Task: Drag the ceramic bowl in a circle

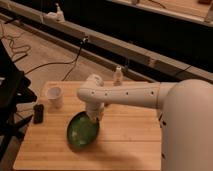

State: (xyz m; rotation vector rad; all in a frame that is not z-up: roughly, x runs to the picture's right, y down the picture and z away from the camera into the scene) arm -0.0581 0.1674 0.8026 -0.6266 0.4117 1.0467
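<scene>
The ceramic bowl [82, 131], wide, glossy green with a darker rim, sits on the wooden table [130, 142] left of the middle, tilted with its right side raised. My gripper [95, 116] reaches down from the white arm [130, 95] onto the bowl's upper right rim. The rim there is hidden behind the gripper.
A small white cup [54, 96] stands at the table's back left. A small dark object [38, 113] stands at the left edge. A small white bottle [118, 75] stands at the back edge. Cables lie on the floor behind. A dark frame stands at the left.
</scene>
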